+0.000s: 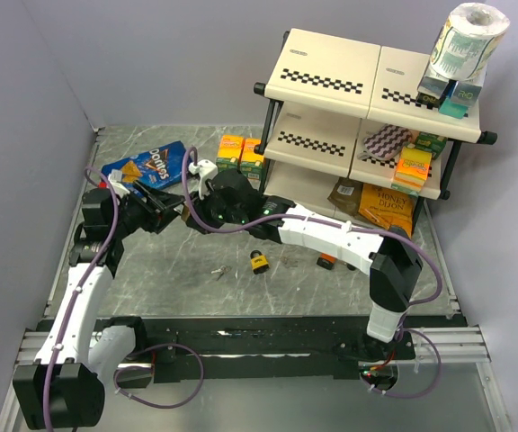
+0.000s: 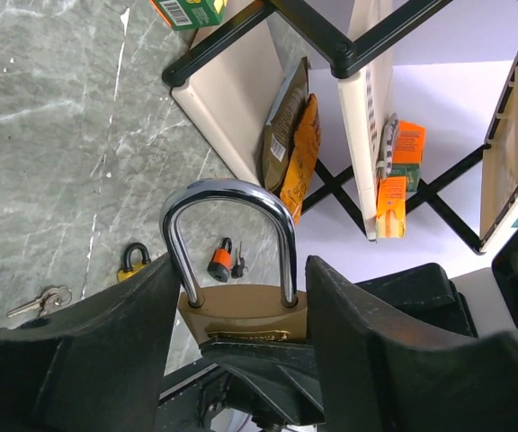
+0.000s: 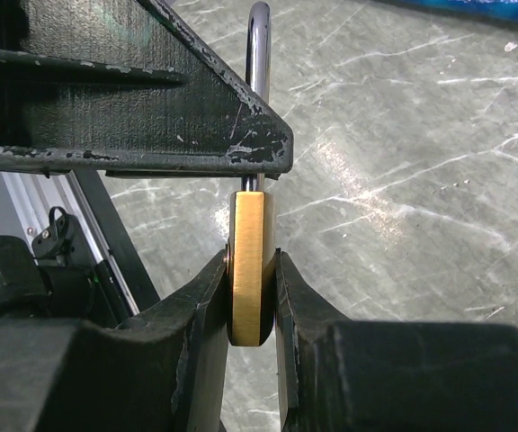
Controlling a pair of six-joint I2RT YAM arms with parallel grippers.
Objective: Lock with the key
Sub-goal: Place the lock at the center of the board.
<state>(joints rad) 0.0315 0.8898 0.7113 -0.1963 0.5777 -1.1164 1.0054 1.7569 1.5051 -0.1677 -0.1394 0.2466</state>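
A brass padlock (image 2: 241, 313) with a silver shackle (image 2: 227, 193) hangs in the air between my two grippers, above the left of the table. My right gripper (image 3: 250, 261) is shut on its flat faces, seen edge-on in the right wrist view (image 3: 250, 270). My left gripper (image 2: 241, 265) closes on the body's two narrow ends, with the shackle sticking out past its fingers. In the top view the two grippers meet, left (image 1: 165, 209) and right (image 1: 200, 209), and hide the padlock. A loose bunch of keys (image 1: 221, 271) lies on the table, also in the left wrist view (image 2: 39, 301).
A yellow padlock (image 1: 259, 262) and an orange padlock (image 1: 325, 263) with a key beside it lie on the marble table. A three-tier shelf (image 1: 367, 108) with snacks and a toilet roll (image 1: 470, 36) stands at the back right. A Doritos bag (image 1: 151, 164) and small boxes (image 1: 241, 151) lie behind the grippers.
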